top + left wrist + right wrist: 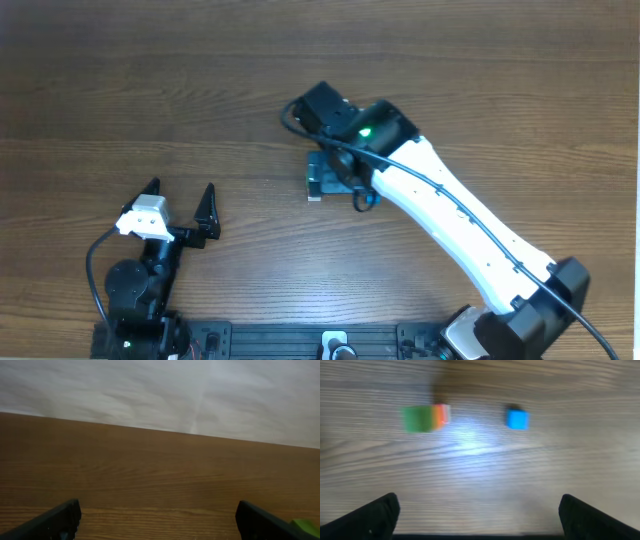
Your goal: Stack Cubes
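A green cube (418, 419) shows from above with an orange layer (439, 415) and a sliver of white at its edge, so it looks like the top of a small stack. A blue cube (518, 419) lies alone on the wood, a short way from that stack. My right gripper (480, 512) hangs open high above the table, nearer than both cubes, with nothing between its fingers. From above, the right arm covers most of the green cube (317, 175) and the blue cube (367, 198). My left gripper (181, 200) rests open and empty near its base.
Bare wooden table (150, 80) stretches all around the cubes. The left wrist view looks across the tabletop (160, 475) to a pale wall. The right arm's white link (460, 220) runs diagonally from the bottom right corner to the middle.
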{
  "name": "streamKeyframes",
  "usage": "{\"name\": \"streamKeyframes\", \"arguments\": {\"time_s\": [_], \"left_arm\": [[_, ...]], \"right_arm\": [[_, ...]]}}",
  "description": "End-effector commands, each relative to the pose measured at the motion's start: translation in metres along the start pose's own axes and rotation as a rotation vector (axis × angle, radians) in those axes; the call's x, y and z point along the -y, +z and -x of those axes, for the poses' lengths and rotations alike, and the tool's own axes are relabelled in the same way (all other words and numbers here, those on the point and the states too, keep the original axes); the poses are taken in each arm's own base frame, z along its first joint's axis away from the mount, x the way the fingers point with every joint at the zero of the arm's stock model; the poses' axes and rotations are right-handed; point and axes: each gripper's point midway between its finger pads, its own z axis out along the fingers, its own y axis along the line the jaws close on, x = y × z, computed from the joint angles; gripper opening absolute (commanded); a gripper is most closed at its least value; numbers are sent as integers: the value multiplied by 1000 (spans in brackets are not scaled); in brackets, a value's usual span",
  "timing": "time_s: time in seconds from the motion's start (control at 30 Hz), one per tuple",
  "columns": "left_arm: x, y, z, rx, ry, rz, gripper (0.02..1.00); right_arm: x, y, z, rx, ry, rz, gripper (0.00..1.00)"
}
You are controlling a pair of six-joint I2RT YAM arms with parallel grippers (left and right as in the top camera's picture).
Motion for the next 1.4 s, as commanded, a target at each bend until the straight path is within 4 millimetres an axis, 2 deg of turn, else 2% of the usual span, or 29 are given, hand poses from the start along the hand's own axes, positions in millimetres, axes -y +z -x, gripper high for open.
{"name": "streamKeyframes", "arguments": {"time_s": [0.03, 0.2, 0.5, 0.77, 1.0, 1.17, 1.4], "left_arm": [[0, 0, -1, 2, 15, -2, 998], [0, 0, -1, 2, 15, -2, 998], [0, 0, -1, 2, 15, -2, 998], [0, 0, -1, 2, 15, -2, 1000], [0, 0, -1, 2, 15, -2, 998], [0, 0, -1, 2, 15, -2, 996], [0, 0, -1, 2, 15, -2, 998]], "right_arm": [[22, -10, 4, 28, 50, -58, 991], [29, 6, 5, 8, 75, -72, 993], [32, 71, 4, -48, 85, 9, 991], [44, 113, -4, -67, 85, 30, 991], [57, 141, -10, -66, 106, 26, 993], [56, 154, -5, -56, 57, 22, 993], [50, 183, 1, -71, 3, 13, 985]]}}
